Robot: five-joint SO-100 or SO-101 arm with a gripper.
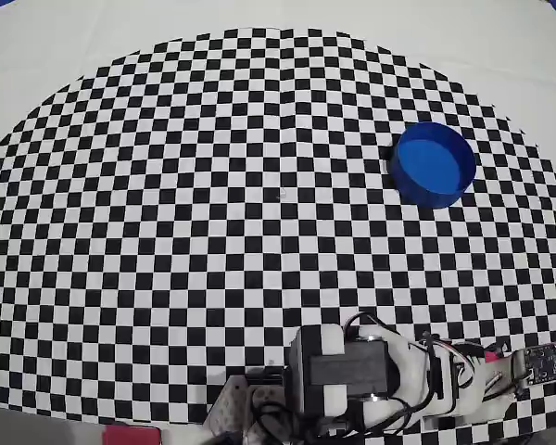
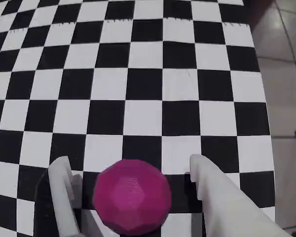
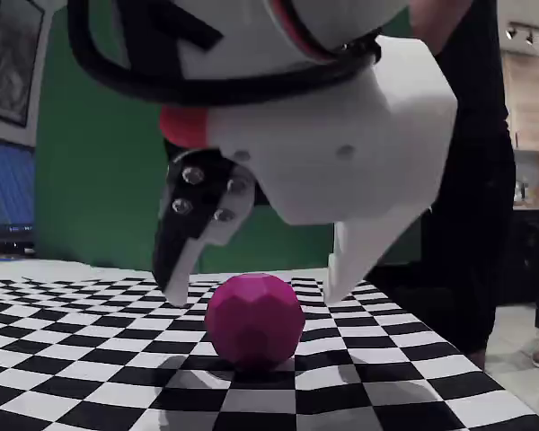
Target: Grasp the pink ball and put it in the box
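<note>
Straddling the pink ball (image 2: 132, 195), the gripper (image 2: 130, 165) stands wide apart, one white finger (image 2: 63, 190) on each side of the ball in the wrist view, with a clear gap between each finger and the ball's faceted surface. The ball rests on the checkered cloth (image 2: 138, 74), close to the cloth's right edge in that view, where bare floor shows just beyond.

From the low fixed view, the ball (image 3: 254, 320) sits on the black-and-white squares, and the two fingertips hang down on either side of it, their tips near the cloth and level with the ball's upper half. The gripper (image 3: 251, 292) is not closed on anything.

From the overhead view, the white arm (image 1: 380, 375) lies along the bottom edge of the cloth, and the ball is hidden beneath it. The box (image 1: 433, 164), a round blue tub, stands well apart from the ball, farther up the cloth, and looks empty.
</note>
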